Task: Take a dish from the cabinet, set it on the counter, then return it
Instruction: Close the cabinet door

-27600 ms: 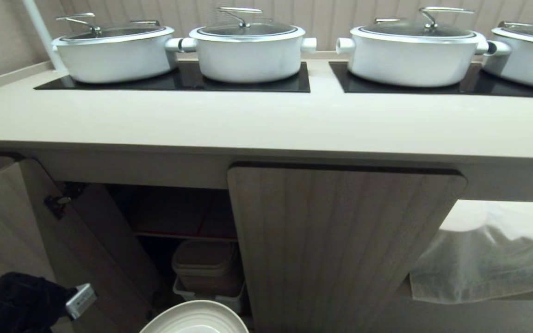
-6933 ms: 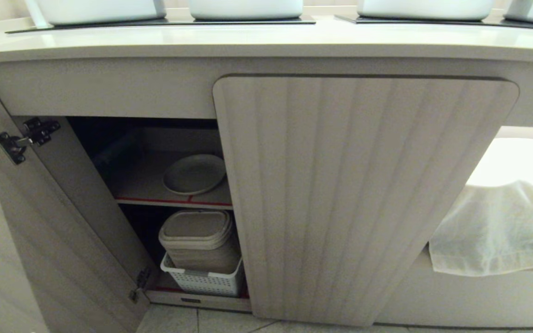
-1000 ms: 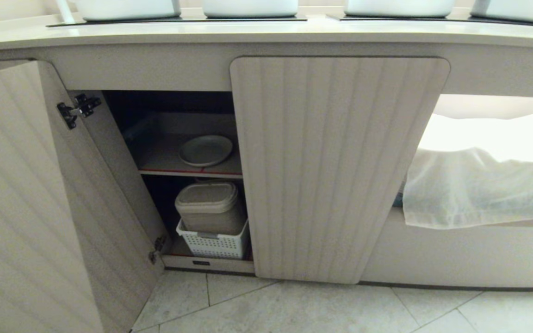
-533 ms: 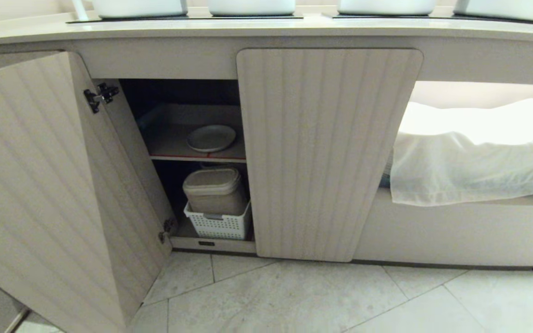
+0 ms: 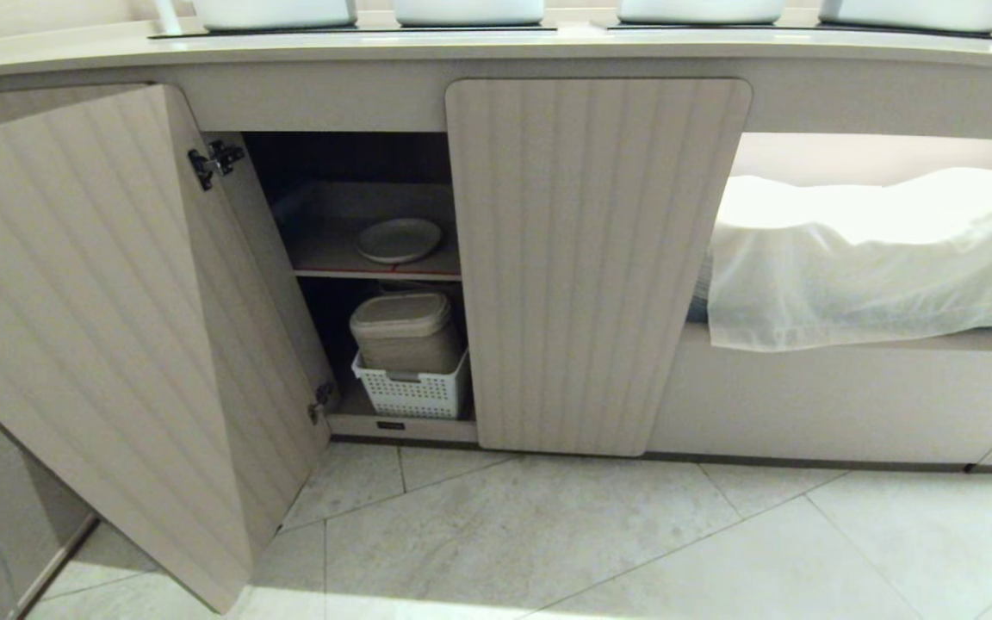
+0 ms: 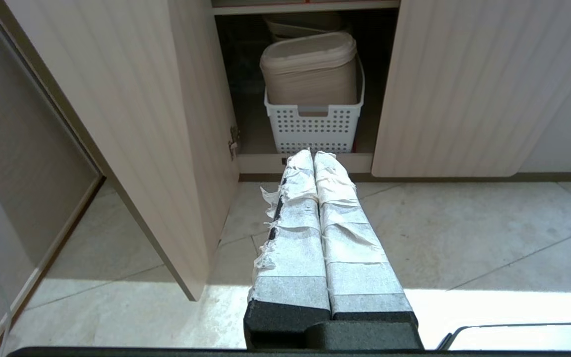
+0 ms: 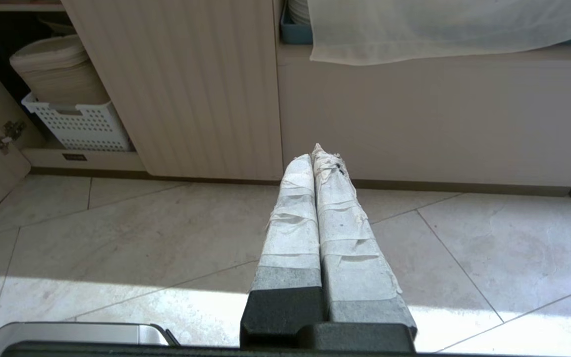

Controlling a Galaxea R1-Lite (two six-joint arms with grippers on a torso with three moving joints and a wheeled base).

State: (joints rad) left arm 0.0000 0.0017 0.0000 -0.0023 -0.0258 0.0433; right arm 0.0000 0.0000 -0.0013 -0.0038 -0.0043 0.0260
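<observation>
The off-white dish (image 5: 399,239) lies on the red-edged upper shelf inside the cabinet (image 5: 595,258), whose left fluted door (image 5: 91,319) stands swung open. Above runs the cream counter (image 5: 496,45) with black panels. Neither arm shows in the head view. My left gripper (image 6: 314,153) is shut and empty, held low over the floor tiles, pointing at the cabinet's bottom opening. My right gripper (image 7: 314,152) is also shut with nothing in it, pointing at the plain base unit to the right of the closed door.
A white perforated basket (image 5: 414,392) holding stacked beige lidded containers (image 5: 406,331) fills the lower compartment. White pots (image 5: 470,10) stand on the counter. A white cloth (image 5: 866,258) drapes over the open shelf to the right. Pale floor tiles (image 5: 591,542) stretch in front.
The whole view has shifted: the cabinet looks smaller and farther, more floor shows, so the camera has backed away. The dish stays on its shelf and both grippers remain shut.
</observation>
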